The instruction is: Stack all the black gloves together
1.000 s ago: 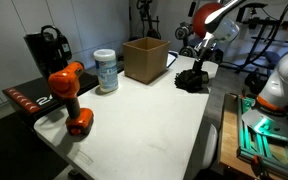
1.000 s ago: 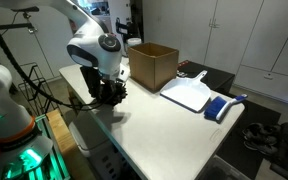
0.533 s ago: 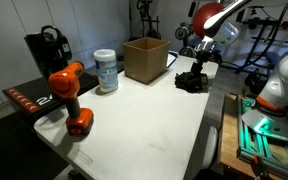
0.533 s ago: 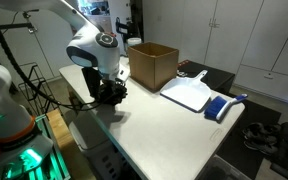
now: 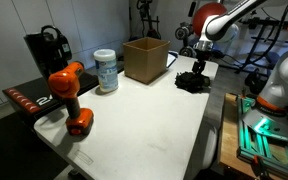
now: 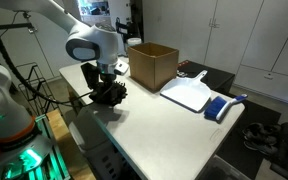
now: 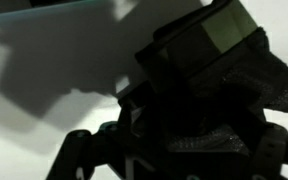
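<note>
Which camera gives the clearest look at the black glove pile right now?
An exterior view, where the gloves show as a dark pile in the open at the table edge. In an exterior view the arm hides part of the gloves. The wrist view is too close and dark to read their outline.

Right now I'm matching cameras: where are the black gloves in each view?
Exterior view: black gloves right of centre, at the table's edge.
Exterior view: left of centre.
Wrist view: probably the dark textured mass, lower right.
Shared landmark: cardboard box, both exterior views.

Black gloves (image 5: 191, 82), crumpled pile near table (image 5: 144, 120) edge
</note>
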Robot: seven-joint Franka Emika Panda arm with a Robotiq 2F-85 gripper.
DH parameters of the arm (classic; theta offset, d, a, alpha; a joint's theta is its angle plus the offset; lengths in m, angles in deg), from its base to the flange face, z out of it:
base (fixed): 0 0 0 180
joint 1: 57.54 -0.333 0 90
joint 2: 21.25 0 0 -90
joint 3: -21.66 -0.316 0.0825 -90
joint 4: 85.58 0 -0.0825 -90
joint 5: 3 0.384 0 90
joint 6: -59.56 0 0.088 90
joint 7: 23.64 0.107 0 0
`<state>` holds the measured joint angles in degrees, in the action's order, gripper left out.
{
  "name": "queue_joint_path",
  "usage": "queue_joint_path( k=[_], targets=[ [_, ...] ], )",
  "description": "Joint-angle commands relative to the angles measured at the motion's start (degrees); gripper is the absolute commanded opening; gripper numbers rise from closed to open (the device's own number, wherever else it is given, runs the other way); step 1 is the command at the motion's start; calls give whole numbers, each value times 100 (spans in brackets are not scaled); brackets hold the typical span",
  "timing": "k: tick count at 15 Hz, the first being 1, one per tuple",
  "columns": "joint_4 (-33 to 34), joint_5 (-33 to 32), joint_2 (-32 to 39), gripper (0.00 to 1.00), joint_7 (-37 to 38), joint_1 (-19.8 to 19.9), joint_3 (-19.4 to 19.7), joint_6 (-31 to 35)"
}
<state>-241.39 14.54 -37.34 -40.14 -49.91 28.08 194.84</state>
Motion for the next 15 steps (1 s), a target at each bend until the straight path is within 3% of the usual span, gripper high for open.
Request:
queue_joint_path(
  k=[1,6,12,15],
  targets=[
    [-60,-833,-490,100,743,0,-118,-175],
    [-39,-1017,-1334,100,670,-181,-87,-676],
    [550,-772,-2559,100,139,-454,220,-2497],
    [876,-813,-2793,100,202,-434,270,-2868]
  ],
)
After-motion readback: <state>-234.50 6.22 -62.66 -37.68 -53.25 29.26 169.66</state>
